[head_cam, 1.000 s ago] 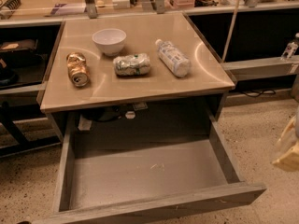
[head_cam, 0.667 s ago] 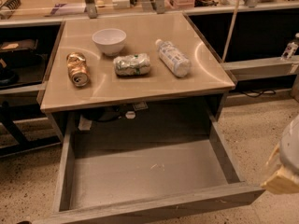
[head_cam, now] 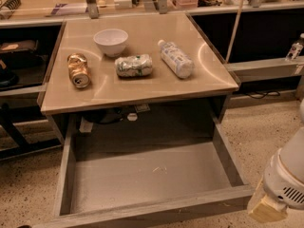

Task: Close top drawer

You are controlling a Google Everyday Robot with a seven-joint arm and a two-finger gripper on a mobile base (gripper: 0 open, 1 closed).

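Top drawer [head_cam: 142,175] stands pulled far out from under the tan desk [head_cam: 142,87] toward 6 o'clock, its grey floor in view and its front panel along the bottom edge. Tool [head_cam: 267,209] sits at 4 o'clock, just beside the drawer's front right corner; contact cannot be confirmed, nor whether it is apart or together. On the desk, from 9 to 3 o'clock, lie a gold can [head_cam: 78,70], a crushed can [head_cam: 134,65] and a bottle [head_cam: 175,59], with a white bowl [head_cam: 110,41] at 11 o'clock.
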